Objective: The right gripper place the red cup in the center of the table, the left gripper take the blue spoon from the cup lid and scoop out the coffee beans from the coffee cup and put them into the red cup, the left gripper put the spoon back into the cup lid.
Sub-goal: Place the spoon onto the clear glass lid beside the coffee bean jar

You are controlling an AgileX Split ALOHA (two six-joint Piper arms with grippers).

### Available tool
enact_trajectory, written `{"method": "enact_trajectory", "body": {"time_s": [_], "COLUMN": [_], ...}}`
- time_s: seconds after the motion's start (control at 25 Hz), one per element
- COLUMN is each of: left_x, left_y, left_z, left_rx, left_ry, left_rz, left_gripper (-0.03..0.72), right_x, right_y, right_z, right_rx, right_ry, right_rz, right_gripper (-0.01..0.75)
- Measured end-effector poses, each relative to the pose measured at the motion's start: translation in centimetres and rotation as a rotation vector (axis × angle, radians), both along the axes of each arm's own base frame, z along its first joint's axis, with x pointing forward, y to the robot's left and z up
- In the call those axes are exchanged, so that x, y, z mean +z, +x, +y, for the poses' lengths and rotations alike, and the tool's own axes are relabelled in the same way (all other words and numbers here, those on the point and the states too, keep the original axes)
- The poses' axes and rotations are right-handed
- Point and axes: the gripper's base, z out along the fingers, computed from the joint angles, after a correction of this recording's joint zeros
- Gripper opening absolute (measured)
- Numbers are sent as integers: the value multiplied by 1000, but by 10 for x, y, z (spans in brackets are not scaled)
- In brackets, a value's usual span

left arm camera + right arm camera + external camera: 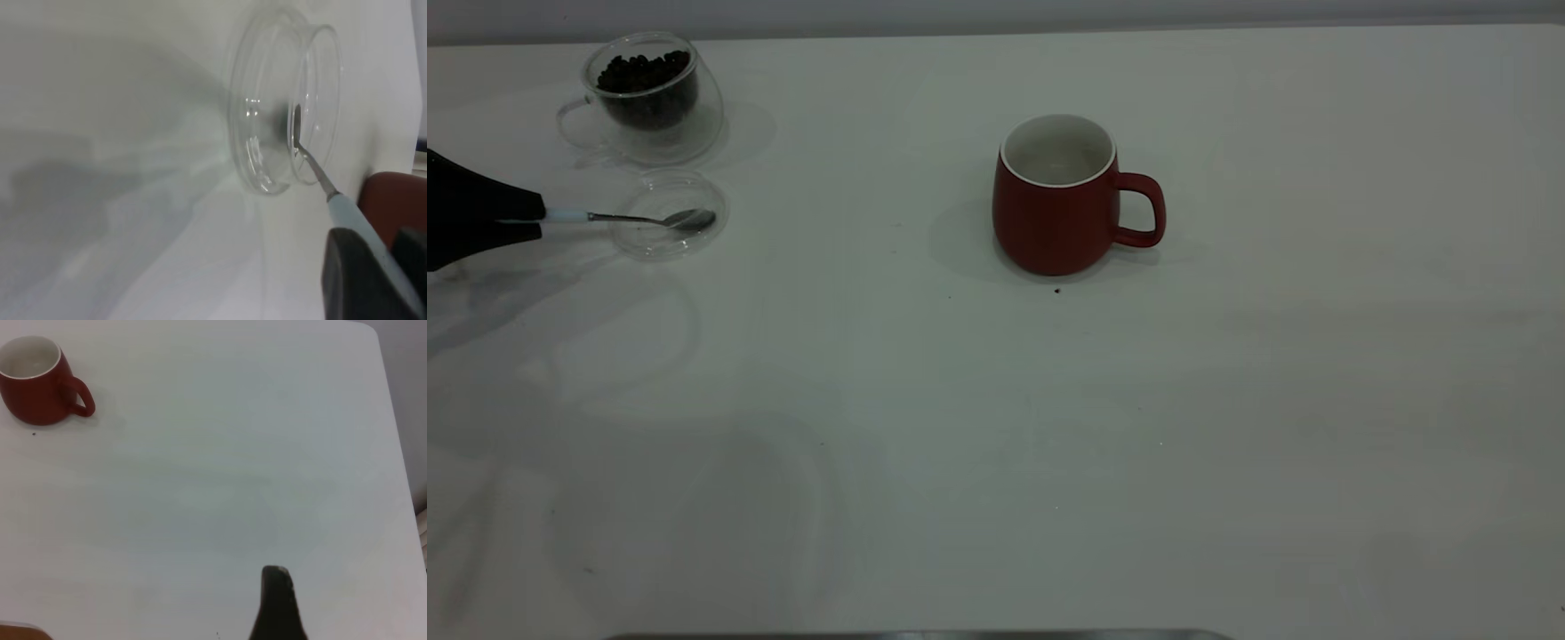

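Note:
The red cup (pixel 1054 222) stands upright near the middle of the table (pixel 996 444), handle to the right; it also shows in the right wrist view (pixel 33 393). My left gripper (pixel 538 218) at the left edge is shut on the pale handle of the blue spoon (pixel 640 219). The spoon's bowl sits inside the cup lid (pixel 636 242). In the left wrist view the spoon (pixel 350 213) runs from my left gripper (pixel 383 267) into the lid (pixel 267 133). The coffee cup (pixel 685 124) holds coffee beans (pixel 645 76) behind the lid. My right gripper (pixel 277 587) hangs over bare table, far from the cup.
A tiny dark speck (pixel 1056 290) lies just in front of the red cup. A grey strip (pixel 916 635) runs along the table's front edge. The table's far edge passes close behind the coffee cup.

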Motion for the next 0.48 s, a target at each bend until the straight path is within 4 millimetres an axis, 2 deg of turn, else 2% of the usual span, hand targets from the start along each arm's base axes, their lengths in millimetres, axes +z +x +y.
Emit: {"method": "enact_trajectory", "body": {"time_s": [0.32,0.48], "left_x": [0,-2], "left_y": [0,0], "left_z": [0,1], "left_rx": [-7,-8], "left_ry": [12,32], "left_rz": [-17,-10], "left_gripper": [480,530], "right_x": [0,0], "right_y": [0,0], "right_z": [0,0], "right_rx": [0,0], "right_ry": [0,0], "right_rz": [0,0], "right_gripper": [590,590]}}
